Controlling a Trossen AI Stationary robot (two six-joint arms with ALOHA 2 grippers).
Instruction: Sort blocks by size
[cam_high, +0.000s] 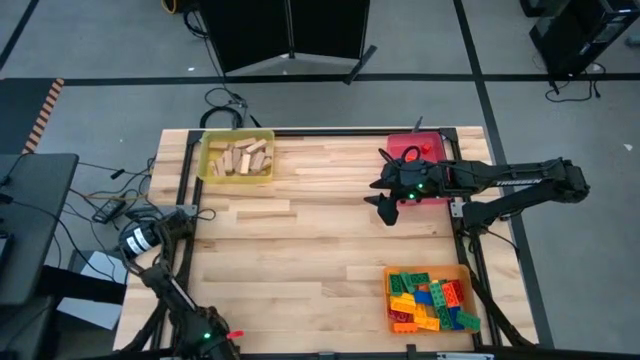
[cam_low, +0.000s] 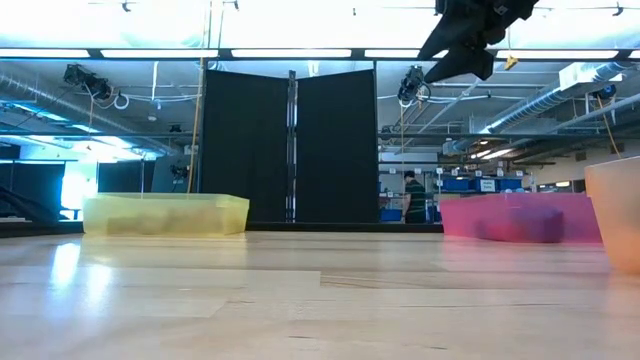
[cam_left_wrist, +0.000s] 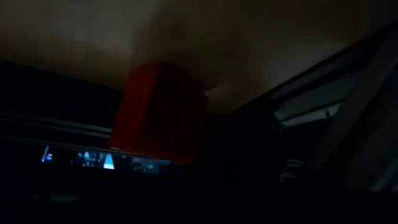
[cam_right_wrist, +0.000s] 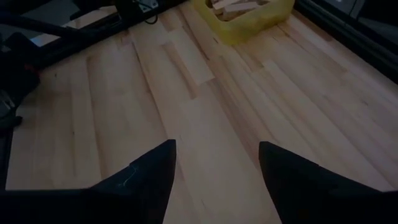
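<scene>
Dark fingers (cam_right_wrist: 214, 177) of the right gripper (cam_high: 388, 210), spread apart and empty, hang above bare tabletop (cam_high: 300, 250) just off the red tray (cam_high: 432, 142) at the far right edge. Studded bricks (cam_high: 428, 300) fill the orange tray (cam_high: 465, 272) in the near right corner; wooden blocks (cam_high: 240, 158) sit in the yellow tray (cam_high: 210, 172) toward the far left. Reaching back empty, the arm could clip a tray wall and scatter pieces. Only the overhead camera shows the left gripper (cam_high: 135, 240) moving low over the near left corner, fingers closed; its wrist view is near-black.
</scene>
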